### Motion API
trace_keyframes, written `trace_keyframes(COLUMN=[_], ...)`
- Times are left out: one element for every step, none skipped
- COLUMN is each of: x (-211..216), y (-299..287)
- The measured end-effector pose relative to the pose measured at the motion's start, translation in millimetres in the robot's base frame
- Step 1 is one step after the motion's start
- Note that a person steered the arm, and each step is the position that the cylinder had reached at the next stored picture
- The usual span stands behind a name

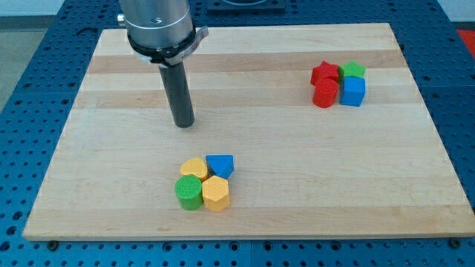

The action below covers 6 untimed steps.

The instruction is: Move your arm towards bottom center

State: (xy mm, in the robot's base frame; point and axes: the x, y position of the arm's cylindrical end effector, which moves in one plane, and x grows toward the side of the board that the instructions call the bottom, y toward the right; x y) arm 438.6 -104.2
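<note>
**Tip parked above the lower cluster**

Rod stands upright in the frame's upper left; the tip (pixel 183 124) rests on bare worktop (pixel 297 185), apart from every block. No pincer is fitted, so nothing is held.

Bottom centre is occupied: yellow heart block (pixel 194 167), blue triangular block (pixel 220 165), green cylinder (pixel 188 193), yellow hexagonal block (pixel 215 193), packed touching.

Upper right: red star block (pixel 324 72), green star block (pixel 353 70), red cylinder (pixel 324 94), blue cube (pixel 352 92).

Heading down-frame probably means skirting that cluster.

My tip (pixel 183 124) stands on bare board (pixel 297 170). Nearer, slightly right, a touching cluster blocks the way: yellow heart (pixel 194 167), blue triangle (pixel 221 164), green cylinder (pixel 188 192), yellow hexagon (pixel 216 193). Both sides of it are open.
</note>
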Motion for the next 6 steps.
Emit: trace_keyframes(x=[-9, -9, -8, -8, 0, 41], y=[16, 59, 108, 124, 128, 164])
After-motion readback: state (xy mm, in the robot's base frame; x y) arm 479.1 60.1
